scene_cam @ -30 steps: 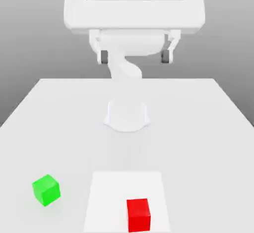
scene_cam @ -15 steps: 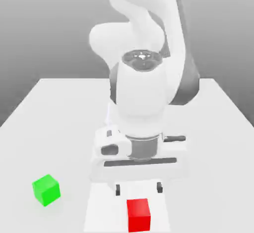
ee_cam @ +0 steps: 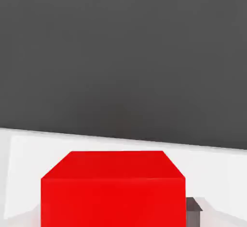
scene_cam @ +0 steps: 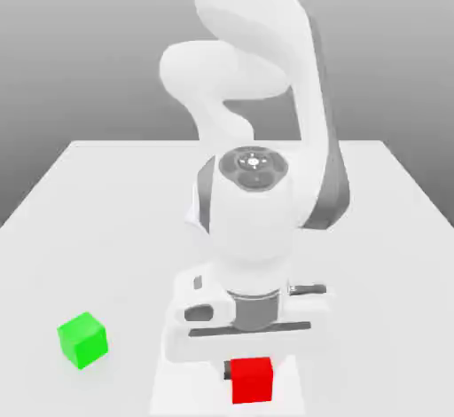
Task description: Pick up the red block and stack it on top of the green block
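Note:
The red block (scene_cam: 252, 381) is a small plain cube sitting on a paler square patch of the white table (scene_cam: 106, 229), near the front. My gripper (scene_cam: 251, 373) has come straight down over it, with a dark finger on each side, and is shut on the red block. In the hand view the red block (ee_cam: 113, 192) is very close, and one dark fingertip (ee_cam: 194, 210) touches its side. The green block (scene_cam: 82, 340) stands alone on the table toward the exterior view's left, apart from the gripper.
The paler square patch (scene_cam: 168, 384) lies under the red block at the front edge. The arm's white body (scene_cam: 253, 220) rises over the middle of the table. Open tabletop separates the two blocks.
The arm swung down from high at the back to the front of the table. The gripper lowered around the red block and went from open to shut on it. The green block kept its place, and the red block shifted slightly.

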Robot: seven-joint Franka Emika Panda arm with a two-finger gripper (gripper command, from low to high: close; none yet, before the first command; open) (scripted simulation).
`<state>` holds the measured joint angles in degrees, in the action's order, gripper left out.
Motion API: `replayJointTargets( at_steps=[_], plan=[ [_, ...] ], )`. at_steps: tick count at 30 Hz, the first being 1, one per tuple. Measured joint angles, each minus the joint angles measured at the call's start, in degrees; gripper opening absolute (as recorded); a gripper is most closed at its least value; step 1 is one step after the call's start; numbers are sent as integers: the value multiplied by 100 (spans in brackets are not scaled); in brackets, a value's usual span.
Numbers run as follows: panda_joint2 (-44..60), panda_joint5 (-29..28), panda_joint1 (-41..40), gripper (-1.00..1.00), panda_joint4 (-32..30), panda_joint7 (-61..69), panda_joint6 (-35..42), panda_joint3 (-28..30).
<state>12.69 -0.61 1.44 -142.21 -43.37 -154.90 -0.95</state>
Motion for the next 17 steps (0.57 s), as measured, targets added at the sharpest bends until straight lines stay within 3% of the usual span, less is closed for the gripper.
replayJointTargets(
  at_steps=[5, 8, 13, 14, 17],
  plan=[
    [-620, 66, -776, -100, -364, 211, 257, 748],
    [-975, 129, -1733, -100, -610, 388, 368, 1261],
    [-252, 576, -1945, -100, -648, 760, -373, 1126],
    [-101, 651, -1982, 100, -642, 815, -514, 1076],
    [-101, 651, -1982, 100, -642, 815, -514, 1076]
  ],
)
